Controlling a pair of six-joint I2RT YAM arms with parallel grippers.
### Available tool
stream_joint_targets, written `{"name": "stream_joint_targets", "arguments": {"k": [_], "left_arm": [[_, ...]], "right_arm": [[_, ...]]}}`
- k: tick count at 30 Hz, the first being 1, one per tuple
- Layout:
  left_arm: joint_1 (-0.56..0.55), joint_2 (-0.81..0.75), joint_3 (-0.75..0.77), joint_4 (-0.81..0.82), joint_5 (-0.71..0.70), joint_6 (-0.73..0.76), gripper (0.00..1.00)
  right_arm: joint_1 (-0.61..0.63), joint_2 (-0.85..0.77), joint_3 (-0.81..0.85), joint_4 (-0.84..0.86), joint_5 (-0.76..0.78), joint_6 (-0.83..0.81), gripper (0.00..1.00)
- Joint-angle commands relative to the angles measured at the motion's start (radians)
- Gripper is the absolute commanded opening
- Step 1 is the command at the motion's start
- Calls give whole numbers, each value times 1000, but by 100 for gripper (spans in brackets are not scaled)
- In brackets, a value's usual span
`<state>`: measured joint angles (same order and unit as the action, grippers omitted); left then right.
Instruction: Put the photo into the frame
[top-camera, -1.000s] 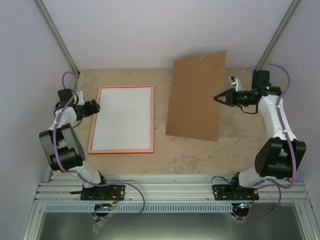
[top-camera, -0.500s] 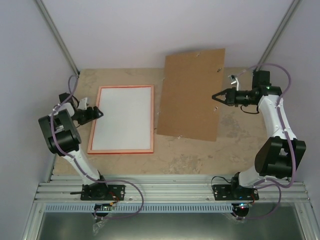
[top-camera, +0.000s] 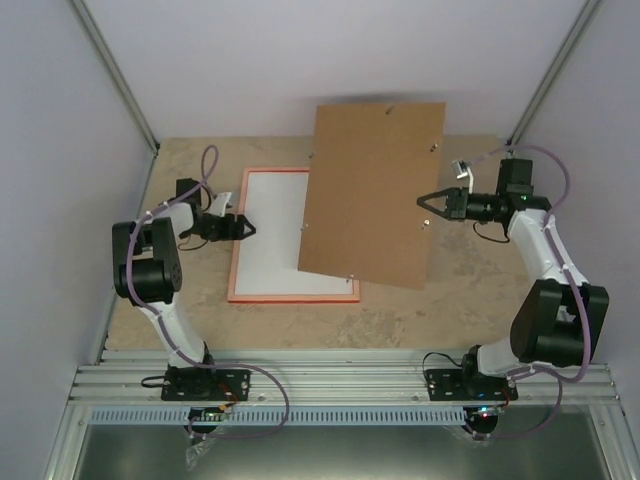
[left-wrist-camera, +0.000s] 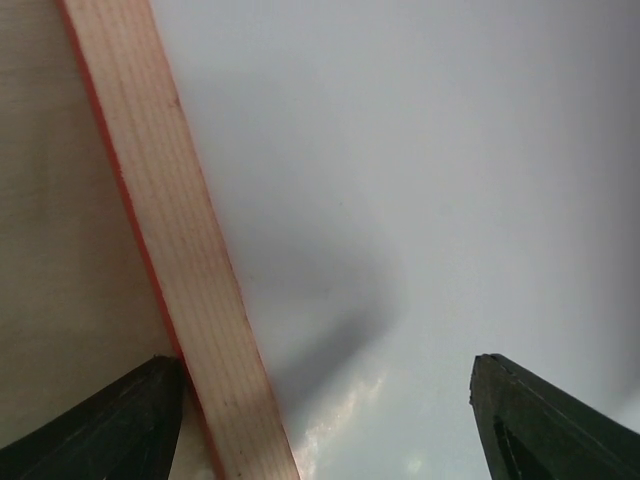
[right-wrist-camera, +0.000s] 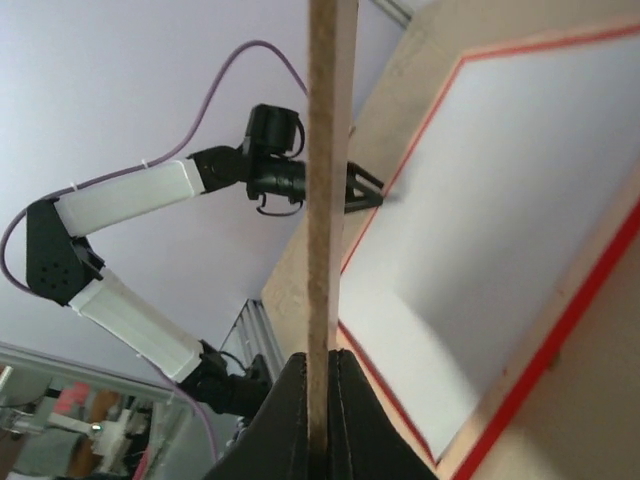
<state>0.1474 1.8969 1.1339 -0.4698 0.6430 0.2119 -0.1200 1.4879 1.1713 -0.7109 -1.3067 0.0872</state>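
left claw open astride pale orange frame; photo seemingly white; right claw grips board.

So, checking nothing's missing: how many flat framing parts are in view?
3: the frame lies left of centre; the photo sits white-side-up inside it; the brown board, gripped by the right hand, covers the frame's right part. More could hide beneath.
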Motion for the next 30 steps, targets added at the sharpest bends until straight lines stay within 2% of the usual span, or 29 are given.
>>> {"name": "stream_joint_targets", "arguments": {"k": [1, 5, 7, 11, 14, 19, 21, 23, 25, 27, 30], "left_arm": [[-41, -24, -7, 13, 48, 1, 81], [-71, -53, 7, -11, 27, 15, 82], [-71, -68, 44, -58, 18, 37, 84], [-30, -158, 118, -66, 66, 40, 89], [12, -225, 140, -14, 116, 11, 92], [39, -229, 181, -22, 142, -17, 93], [46, -224, 176, -6, 152, -40, 93], [56, -226, 162, 30, 179, -87, 92], [65, -234, 171, 57, 229, -124, 92], [65, -256, 187, 78, 243, -137, 92], [66, -310, 182, 99, 207, -98, 93]], "right_arm": [[34, -98, -50, 803, -106, 399, 1], [98, -94, -19, 1248, -54, 560, 1], [135, -93, 15, 1311, -50, 546, 1], [176, -110, 94, 1240, -22, 379, 1], [189, -121, 107, 1354, 22, 448, 1], [213, -136, 28, 1311, 5, 464, 1], [230, -141, 13, 1373, -8, 501, 1], [243, -132, 33, 1210, 5, 379, 0], [241, -103, 32, 1257, -20, 463, 1], [241, -57, 33, 1228, -33, 488, 0], [240, 12, 51, 1217, -55, 563, 1]]}}
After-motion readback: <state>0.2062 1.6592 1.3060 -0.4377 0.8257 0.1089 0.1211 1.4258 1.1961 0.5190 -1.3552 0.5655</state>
